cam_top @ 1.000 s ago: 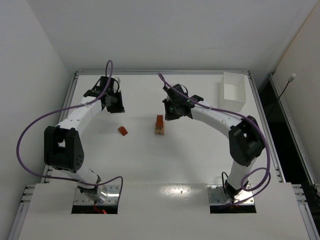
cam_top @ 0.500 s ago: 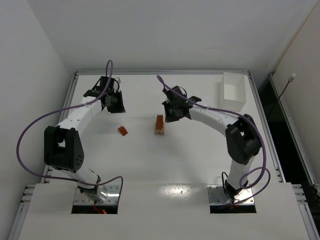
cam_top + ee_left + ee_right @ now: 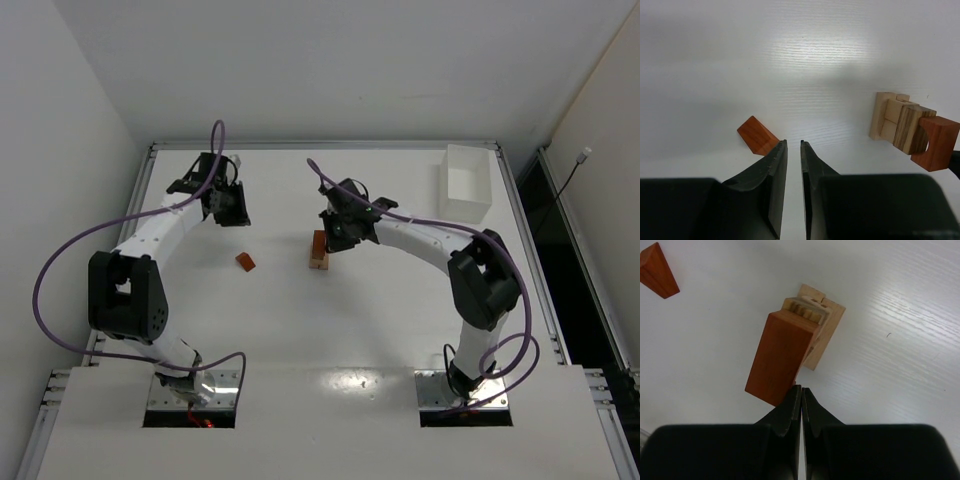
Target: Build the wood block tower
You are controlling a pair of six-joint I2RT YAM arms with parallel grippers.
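On the left, the left gripper (image 3: 794, 145) hangs low over the table (image 3: 400, 320) with its fingers almost together, only a thin gap between them and nothing inside. On the table below its tips lies one loose reddish-orange block (image 3: 757, 136), a wedge-like piece lying flat and well apart from the tower (image 3: 790, 350). The tower stands near the middle of the table, pale tan blocks below and a reddish-orange piece on top. The right gripper (image 3: 801, 392) is at the edge of this top piece with its fingers pressed together and pinching nothing; whether it touches the piece I cannot tell. I think the step is to straighten this top piece. Next, the loose block must be picked up, which needs wider fingers, and set on the tower gently.
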